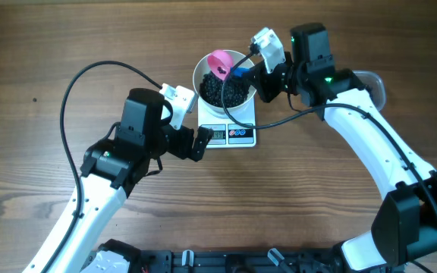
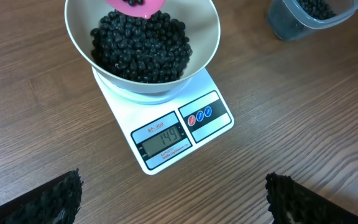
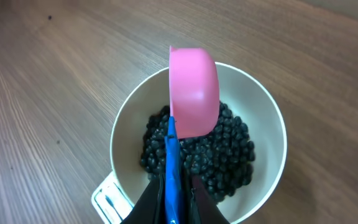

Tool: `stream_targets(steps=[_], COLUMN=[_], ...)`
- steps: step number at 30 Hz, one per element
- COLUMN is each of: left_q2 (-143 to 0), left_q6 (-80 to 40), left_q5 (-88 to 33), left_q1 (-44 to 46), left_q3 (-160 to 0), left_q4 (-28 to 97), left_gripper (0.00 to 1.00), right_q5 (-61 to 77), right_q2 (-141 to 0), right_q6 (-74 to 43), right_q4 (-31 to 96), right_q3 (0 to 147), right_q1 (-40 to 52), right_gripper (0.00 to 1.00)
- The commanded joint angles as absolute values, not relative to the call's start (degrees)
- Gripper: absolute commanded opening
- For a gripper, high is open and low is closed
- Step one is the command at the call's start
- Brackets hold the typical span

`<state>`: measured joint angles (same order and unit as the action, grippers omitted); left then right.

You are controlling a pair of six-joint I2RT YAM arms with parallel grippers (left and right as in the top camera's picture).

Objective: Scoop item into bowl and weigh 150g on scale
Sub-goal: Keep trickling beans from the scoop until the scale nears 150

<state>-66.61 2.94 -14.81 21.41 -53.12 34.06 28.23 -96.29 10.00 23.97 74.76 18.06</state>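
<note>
Few more black beans needed, I reckon: right fingers clamp the pink scoop, tipped over the white bowl on the scale; left fingers gape empty. Next: gentle top-up.

One white bowl is showing at the top of the left wrist frame, and the black beans in it are lying too many to count. One white scale is showing at the centre, carrying one display and three round buttons. One clear container is sitting at the upper right. One pink scoop is filling the middle of the right wrist frame. Two grippers are appearing: the left gripper and the right gripper
</note>
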Motion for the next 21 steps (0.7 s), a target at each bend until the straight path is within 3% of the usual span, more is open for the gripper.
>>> stream_targets(steps=[1, 21], left_q2=[-66.76, -66.76], left_q6=[4.1, 4.1], left_q5=[-14.46, -14.46], left_q1=[21.58, 21.58], left_q3=[-53.84, -53.84], left_q4=[33.93, 33.93], left_gripper=[1.0, 1.0], right_q5=[28.4, 23.29], right_q2=[-94.7, -94.7], right_q6=[5.82, 11.4], right_q4=[23.59, 23.4], right_q3=[75.31, 75.31], right_q1=[18.13, 18.13], right_gripper=[0.04, 0.04])
